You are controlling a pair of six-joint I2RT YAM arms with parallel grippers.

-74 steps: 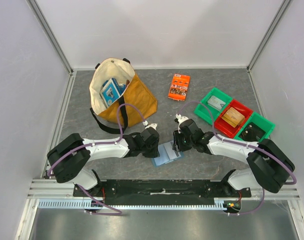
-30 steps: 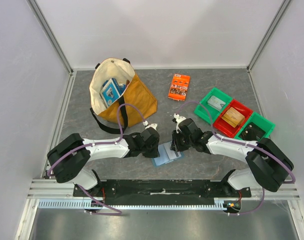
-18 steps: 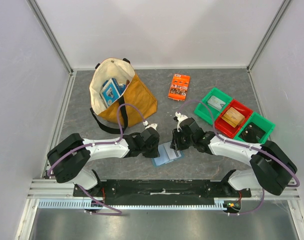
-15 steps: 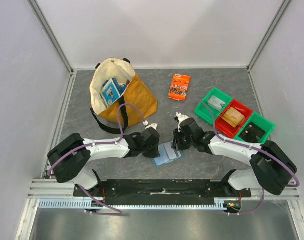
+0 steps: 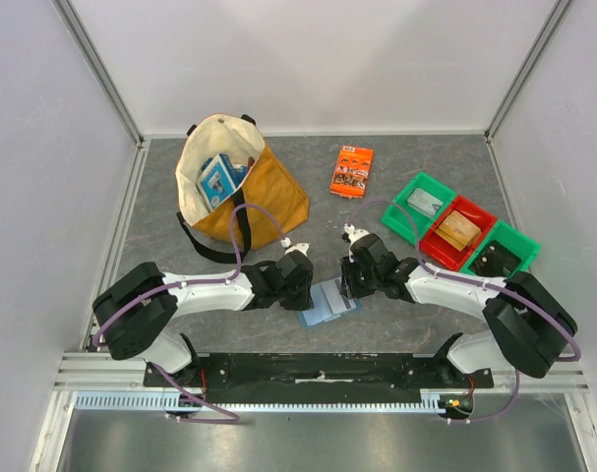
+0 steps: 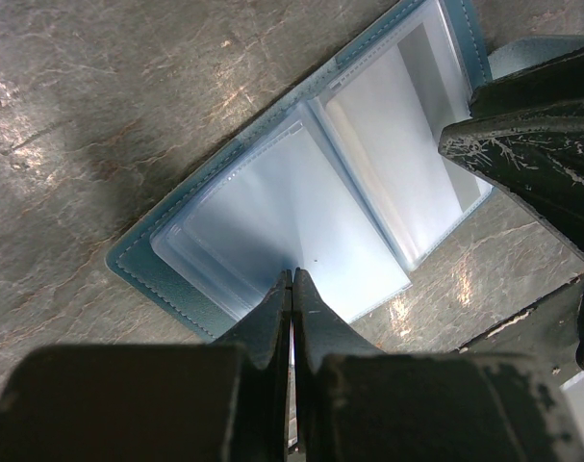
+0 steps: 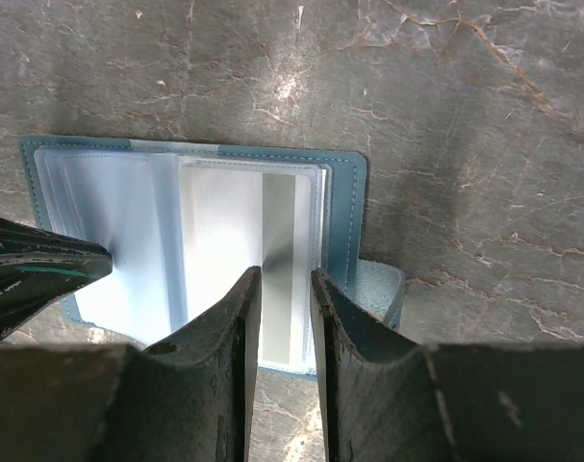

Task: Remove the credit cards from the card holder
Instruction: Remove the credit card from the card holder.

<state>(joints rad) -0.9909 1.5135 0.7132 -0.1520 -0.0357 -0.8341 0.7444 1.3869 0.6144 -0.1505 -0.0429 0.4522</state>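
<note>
The light-blue card holder (image 5: 328, 302) lies open and flat on the grey table between both grippers. In the left wrist view (image 6: 272, 202) its clear pockets look pale. My left gripper (image 6: 292, 273) is shut, with its tips pressed on the left pocket. My right gripper (image 7: 286, 271) is narrowly open, with its tips down on the right pocket. There a pale card with a grey stripe (image 7: 275, 241) sits in the sleeve. The closing tab (image 7: 380, 289) sticks out on the right. No dark or tan-orange card shows in the holder.
A tan tote bag (image 5: 268, 197) holding a blue-and-white box (image 5: 217, 177) stands at the back left. An orange printed packet (image 5: 352, 169) lies at the back middle. Green and red bins (image 5: 480, 211) with items stand at the right.
My right gripper has narrowed its opening slightly over the holder's right half. The left gripper and the holder have stayed put.
</note>
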